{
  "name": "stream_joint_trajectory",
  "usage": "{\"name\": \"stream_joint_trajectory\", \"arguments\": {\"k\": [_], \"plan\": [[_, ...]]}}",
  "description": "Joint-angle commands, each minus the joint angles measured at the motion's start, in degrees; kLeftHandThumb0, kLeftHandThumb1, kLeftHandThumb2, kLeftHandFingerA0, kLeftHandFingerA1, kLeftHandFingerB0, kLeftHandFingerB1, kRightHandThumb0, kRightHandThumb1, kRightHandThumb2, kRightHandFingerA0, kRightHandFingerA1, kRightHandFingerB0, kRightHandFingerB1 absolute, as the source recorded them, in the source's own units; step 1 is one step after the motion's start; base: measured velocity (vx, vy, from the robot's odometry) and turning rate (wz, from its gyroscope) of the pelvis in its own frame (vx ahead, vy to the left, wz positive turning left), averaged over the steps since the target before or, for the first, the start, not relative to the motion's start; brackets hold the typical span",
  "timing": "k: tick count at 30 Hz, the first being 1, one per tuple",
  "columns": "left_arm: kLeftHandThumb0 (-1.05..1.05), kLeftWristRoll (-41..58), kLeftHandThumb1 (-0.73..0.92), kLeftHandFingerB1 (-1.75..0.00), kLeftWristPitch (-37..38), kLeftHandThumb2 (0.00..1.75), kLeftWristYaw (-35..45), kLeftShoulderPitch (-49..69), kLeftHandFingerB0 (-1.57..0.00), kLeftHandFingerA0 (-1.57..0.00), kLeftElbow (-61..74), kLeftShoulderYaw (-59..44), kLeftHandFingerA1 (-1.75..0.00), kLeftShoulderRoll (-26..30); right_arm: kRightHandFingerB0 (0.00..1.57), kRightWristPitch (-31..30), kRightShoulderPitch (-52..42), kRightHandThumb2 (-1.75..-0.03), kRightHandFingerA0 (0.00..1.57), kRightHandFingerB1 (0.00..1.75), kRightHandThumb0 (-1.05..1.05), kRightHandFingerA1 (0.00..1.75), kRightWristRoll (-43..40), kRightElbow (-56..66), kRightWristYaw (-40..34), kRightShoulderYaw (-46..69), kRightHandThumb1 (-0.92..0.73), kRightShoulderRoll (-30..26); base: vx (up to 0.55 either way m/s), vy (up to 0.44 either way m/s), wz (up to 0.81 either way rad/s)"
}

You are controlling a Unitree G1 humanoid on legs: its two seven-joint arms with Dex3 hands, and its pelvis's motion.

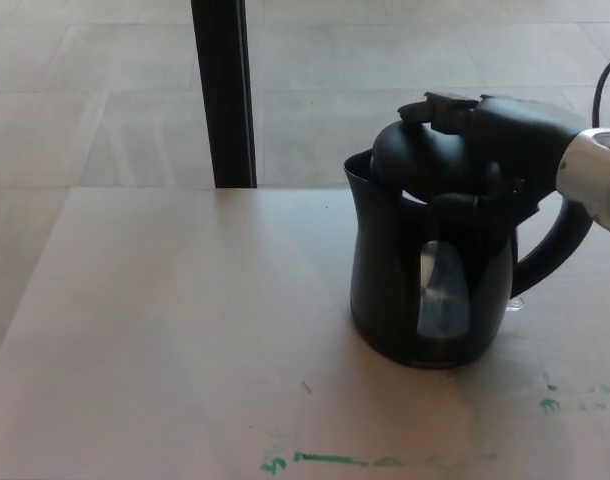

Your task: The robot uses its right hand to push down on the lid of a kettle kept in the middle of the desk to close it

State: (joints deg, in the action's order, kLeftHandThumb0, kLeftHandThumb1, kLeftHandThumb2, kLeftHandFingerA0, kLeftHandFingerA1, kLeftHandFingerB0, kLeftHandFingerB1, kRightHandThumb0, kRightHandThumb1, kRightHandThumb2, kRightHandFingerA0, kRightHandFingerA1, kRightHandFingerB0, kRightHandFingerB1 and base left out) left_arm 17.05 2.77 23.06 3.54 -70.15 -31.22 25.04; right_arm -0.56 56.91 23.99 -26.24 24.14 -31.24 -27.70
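A black electric kettle (425, 290) stands on the pale desk (165, 330), right of centre, with its handle pointing right and a clear water window facing me. Its lid (417, 160) is tipped down low over the opening, with a small gap still showing at the spout side. My right hand (500, 135) comes in from the right and lies flat on top of the lid, fingers stretched over it and gripping nothing. The left hand does not show.
A black vertical post (223, 90) stands behind the desk's far edge, over a tiled floor. Green paint marks (330, 460) streak the desk near its front edge and at the right.
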Motion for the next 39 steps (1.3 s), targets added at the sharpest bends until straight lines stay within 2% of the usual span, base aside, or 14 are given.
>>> {"name": "stream_joint_trajectory", "arguments": {"k": [1, 2, 10, 24, 25, 27, 28, 31, 32, 33, 34, 37, 38, 39], "plan": [[-0.69, 0.3, 0.74, -0.37, 0.7, 0.62, 0.8, 0.0, -0.37, -0.43, 0.2, 0.2, -0.45, 1.8, 0.00, 3.6, -1.9, -1.01, 0.02, 0.50, -0.39, 0.53, 5.6, -1.0, 2.2, -4.1, -0.39, 1.7, 0.00, 0.000, 0.00], [-0.70, 0.3, 0.73, -0.35, 0.6, 0.62, 1.0, -0.1, -0.35, -0.44, 0.1, 0.2, -0.45, 2.0, 0.18, 4.3, -2.0, -0.63, 0.09, 0.31, -0.81, 0.46, 7.0, -1.6, 1.6, -5.1, -0.70, 1.6, 0.00, 0.000, 0.00], [-0.69, 0.3, 0.72, -0.38, 0.0, 0.62, 0.6, -0.9, -0.44, -0.48, 0.2, 0.4, -0.48, 2.1, 0.25, 5.9, -5.1, -0.61, 0.18, 0.31, -0.75, 0.48, 13.7, -4.1, -1.2, -11.5, -0.70, 2.3, 0.00, 0.000, 0.00], [-0.66, 0.9, 0.73, -0.38, -0.5, 0.62, 1.1, -0.9, -0.43, -0.46, 0.3, 0.0, -0.47, 2.2, 0.16, 3.2, -2.4, -0.62, 0.10, 0.31, -0.81, 0.48, 6.5, -4.1, 4.8, -6.5, -0.73, 2.2, 0.00, 0.000, 0.00], [-0.67, 0.8, 0.73, -0.38, -0.6, 0.62, 1.1, -1.0, -0.41, -0.46, 0.1, 0.0, -0.46, 2.3, 0.00, 1.1, -1.2, -0.99, 0.01, 0.49, -0.39, 0.53, 4.0, -4.0, 6.8, -4.0, -0.36, 2.6, 0.00, 0.000, 0.00], [-0.67, 0.9, 0.72, -0.38, -0.5, 0.62, 1.1, -0.9, -0.42, -0.46, -0.2, -0.2, -0.46, 2.3, 0.00, -0.2, -0.2, -0.99, 0.00, 0.50, -0.40, 0.52, 2.8, -4.1, 8.4, -2.4, -0.35, 3.1, 0.00, 0.000, 0.00], [-0.68, 0.9, 0.72, -0.37, -0.4, 0.62, 1.2, -0.8, -0.40, -0.47, -0.3, -0.2, -0.46, 2.3, 0.08, -1.0, 0.9, -0.99, 0.01, 0.40, -0.92, 0.49, 1.8, -4.1, 9.8, -1.3, -0.61, 3.1, 0.00, 0.000, 0.00], [-0.69, 0.4, 0.73, -0.38, 0.0, 0.62, 1.7, 0.5, -0.42, -0.47, 1.0, 0.4, -0.46, 2.4, 0.12, -4.3, 6.3, -1.02, 0.00, 0.37, -0.95, 0.41, -4.1, -5.0, 14.4, 5.1, -0.63, 2.8, 0.00, 0.000, 0.00], [-0.69, 0.4, 0.73, -0.38, 0.0, 0.62, 1.7, 0.7, -0.42, -0.47, 1.0, 0.4, -0.46, 2.3, 0.12, -4.3, 6.3, -1.02, 0.00, 0.37, -0.95, 0.41, -4.1, -5.1, 14.6, 5.3, -0.63, 2.9, 0.00, 0.000, 0.00], [-0.68, 0.6, 0.58, -0.51, 0.0, 0.95, 1.6, 0.6, -0.35, -0.41, 0.8, 0.2, -0.57, 2.1, 0.09, -3.3, 7.8, -0.63, 0.07, 0.36, -0.89, 0.46, -6.2, -6.6, 15.4, 7.5, -0.73, 2.6, 0.00, 0.000, 0.00], [-0.69, 0.8, 0.72, -0.39, -0.1, 0.62, 1.6, 0.4, -0.42, -0.45, 0.1, -0.1, -0.49, 2.1, 0.00, -2.9, 8.6, -0.97, 0.00, 0.51, -0.41, 0.52, -6.3, -7.0, 16.1, 8.1, -0.30, 2.1, 0.00, 0.000, 0.00], [-0.67, 1.1, 0.73, -0.39, -0.3, 0.62, 1.9, 0.4, -0.44, -0.45, -0.2, -0.3, -0.48, 1.9, 0.00, -2.4, 9.5, -0.98, 0.00, 0.51, -0.41, 0.51, -6.7, -7.2, 17.6, 9.3, -0.30, 1.4, 0.00, 0.000, 0.00], [-0.69, 0.9, 0.72, -0.39, 0.4, 0.62, 1.5, 0.6, -0.45, -0.47, -0.6, -0.3, -0.49, 1.8, 0.13, -4.2, 10.0, -0.63, 0.18, 0.30, -0.90, 0.43, -9.0, -6.5, 18.3, 12.0, -0.74, 1.0, 0.00, 0.000, 0.00], [-0.68, 1.2, 0.70, -0.38, 0.0, 0.61, 1.2, 0.4, -0.45, -0.48, -0.9, -0.6, -0.48, 1.8, 0.10, -11.5, 11.3, -0.62, 0.08, 0.28, -0.81, 0.43, -13.5, -5.8, 22.3, 15.5, -0.70, 0.8, 0.00, 0.000, 0.00]]}}
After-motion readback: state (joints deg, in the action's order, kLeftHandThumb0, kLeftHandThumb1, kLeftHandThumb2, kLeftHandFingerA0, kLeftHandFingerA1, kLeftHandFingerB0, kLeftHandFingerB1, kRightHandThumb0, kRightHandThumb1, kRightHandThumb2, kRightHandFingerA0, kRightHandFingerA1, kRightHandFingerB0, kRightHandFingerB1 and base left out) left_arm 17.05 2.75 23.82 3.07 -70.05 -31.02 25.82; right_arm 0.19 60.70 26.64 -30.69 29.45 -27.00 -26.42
